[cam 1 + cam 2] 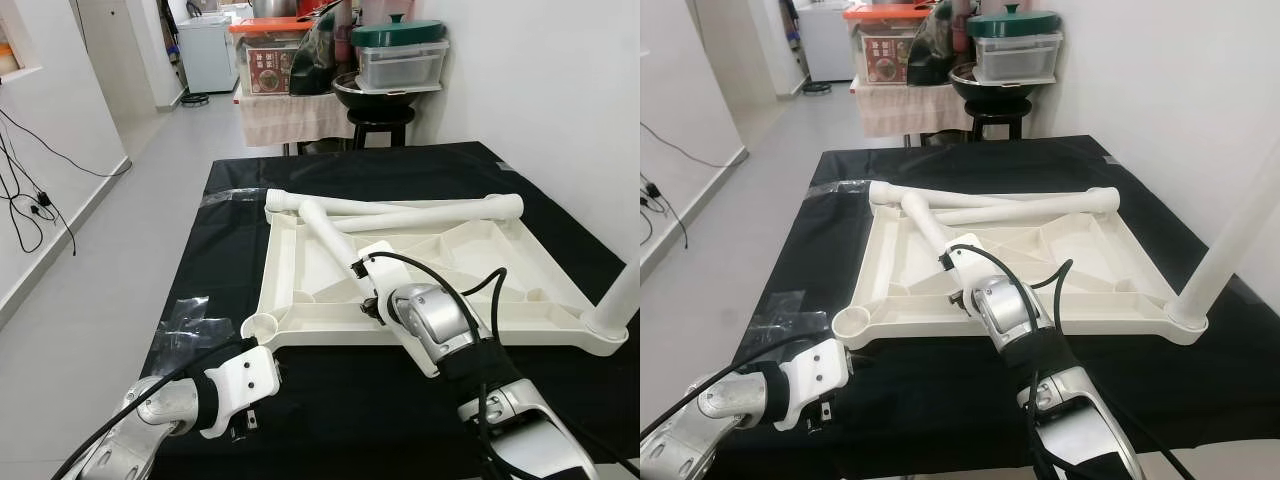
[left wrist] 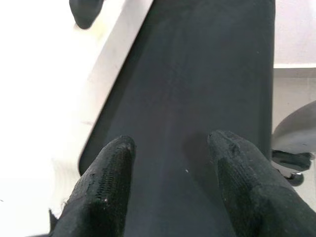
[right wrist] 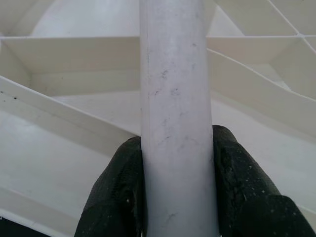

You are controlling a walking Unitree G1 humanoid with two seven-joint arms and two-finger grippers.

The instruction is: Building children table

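Left claw [image 2: 170, 182] spread apart, low over black surface [image 1: 330, 410]; right claw [image 3: 175, 187] stretched forward, clenched round white leg [image 3: 175, 98] above tabletop [image 1: 290, 250].

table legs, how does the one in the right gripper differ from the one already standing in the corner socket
The leg in the right gripper lies slanted across the upturned tabletop, clamped between the fingers; the fitted leg stands upright in the near right corner socket. The held leg rests against other loose legs; the fitted one stands alone, untouched. Both are plain white tubes.
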